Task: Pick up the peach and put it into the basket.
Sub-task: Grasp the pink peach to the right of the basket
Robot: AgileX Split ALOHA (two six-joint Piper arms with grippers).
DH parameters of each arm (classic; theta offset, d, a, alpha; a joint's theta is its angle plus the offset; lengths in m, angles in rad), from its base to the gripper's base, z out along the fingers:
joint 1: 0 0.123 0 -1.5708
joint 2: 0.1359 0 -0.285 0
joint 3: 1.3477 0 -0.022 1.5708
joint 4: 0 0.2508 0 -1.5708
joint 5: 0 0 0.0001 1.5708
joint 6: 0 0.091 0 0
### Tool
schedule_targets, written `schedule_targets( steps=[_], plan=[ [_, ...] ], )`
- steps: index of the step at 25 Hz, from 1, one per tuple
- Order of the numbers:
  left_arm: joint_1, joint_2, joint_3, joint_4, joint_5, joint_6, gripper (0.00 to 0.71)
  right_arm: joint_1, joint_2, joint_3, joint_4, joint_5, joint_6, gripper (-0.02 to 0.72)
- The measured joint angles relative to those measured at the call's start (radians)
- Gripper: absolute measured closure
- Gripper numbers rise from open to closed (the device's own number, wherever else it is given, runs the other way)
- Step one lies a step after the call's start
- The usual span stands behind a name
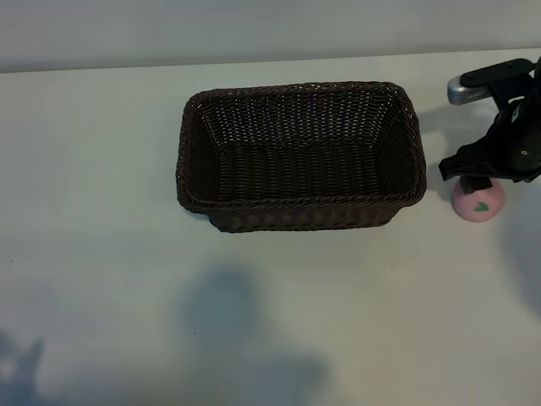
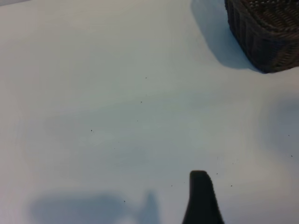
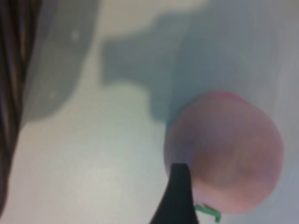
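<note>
Judging by looks, the peach [image 1: 478, 202] is a light, smooth toy ball, rigid or faintly squashy, apt to roll or squirt out; best pinched across its widest middle. It sits on the worktop [image 1: 101, 169] just beside the basket's [image 1: 301, 155] right end. Right claw [image 1: 486, 169] hangs directly over it, jaws spread wide, holding nothing; one finger [image 3: 180, 196] overlaps the fruit's edge, contact unclear. Other finger out of frame. Left claw: only one fingertip [image 2: 202, 196] visible over bare worktop, parked, open, empty.
</note>
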Motion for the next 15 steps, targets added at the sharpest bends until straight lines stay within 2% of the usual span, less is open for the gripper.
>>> schedule_targets(
  steps=[6, 10, 13, 15],
  plan=[
    [0.000, 0.000, 0.000, 0.000, 0.000, 0.000, 0.212, 0.000, 0.057, -0.006, 0.061, -0.019, -0.047, 0.109],
    [-0.001, 0.000, 0.000, 0.000, 0.000, 0.000, 0.212, 0.000, 0.088, -0.019, 0.061, -0.022, -0.056, 0.133],
    [-0.001, 0.000, 0.000, 0.000, 0.000, 0.000, 0.212, -0.002, 0.101, -0.020, 0.061, -0.023, -0.055, 0.225],
    [-0.001, 0.000, 0.000, 0.000, 0.000, 0.000, 0.212, -0.002, 0.102, -0.020, 0.061, -0.024, -0.038, 0.352]
  ],
)
